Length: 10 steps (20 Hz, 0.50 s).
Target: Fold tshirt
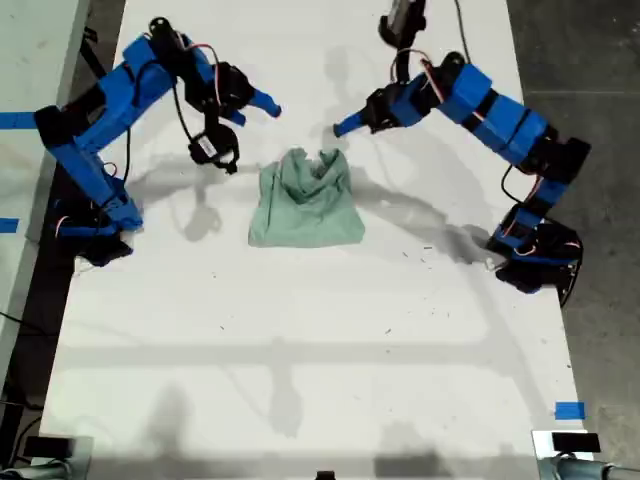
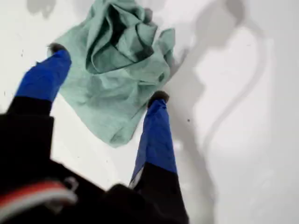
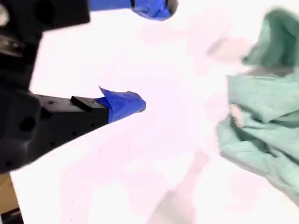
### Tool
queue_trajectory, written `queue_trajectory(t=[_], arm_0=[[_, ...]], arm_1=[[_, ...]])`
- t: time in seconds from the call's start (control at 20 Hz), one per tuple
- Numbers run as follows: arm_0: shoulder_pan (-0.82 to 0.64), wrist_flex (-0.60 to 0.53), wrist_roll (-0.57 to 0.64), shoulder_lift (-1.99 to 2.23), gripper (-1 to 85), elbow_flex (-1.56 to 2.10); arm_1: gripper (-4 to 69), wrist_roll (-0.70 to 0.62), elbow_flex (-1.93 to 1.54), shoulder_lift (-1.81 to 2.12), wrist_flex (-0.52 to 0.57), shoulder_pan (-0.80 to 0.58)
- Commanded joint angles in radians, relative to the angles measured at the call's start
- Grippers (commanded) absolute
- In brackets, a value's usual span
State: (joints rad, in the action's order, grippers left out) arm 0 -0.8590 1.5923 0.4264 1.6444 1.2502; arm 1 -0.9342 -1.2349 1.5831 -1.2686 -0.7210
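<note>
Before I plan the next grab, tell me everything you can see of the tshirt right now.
The pale mint-green cloth tshirt lies on the white table, between the two arms in the exterior view. It is bunched into a compact, roughly square bundle: the near part lies fairly flat, the far part is crumpled into raised folds. The fabric looks thin and soft. No sleeve or neck shows clearly. Nothing grips it; my first gripper hangs open over it, and my second gripper is open beside it.
</note>
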Motion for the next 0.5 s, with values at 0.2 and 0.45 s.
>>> queue_trajectory(t=[0.2, 0.45], arm_0=[[-0.046, -0.238, 0.017, 0.911, 25.6, 0.626], [0.321, -0.557, -0.097, 1.545, 0.1, 1.282]], arm_1=[[27.3, -0.015, -0.680, 0.936, 0.040, -0.133], [16.8, 0.224, -1.157, 1.462, 0.005, 0.207]])
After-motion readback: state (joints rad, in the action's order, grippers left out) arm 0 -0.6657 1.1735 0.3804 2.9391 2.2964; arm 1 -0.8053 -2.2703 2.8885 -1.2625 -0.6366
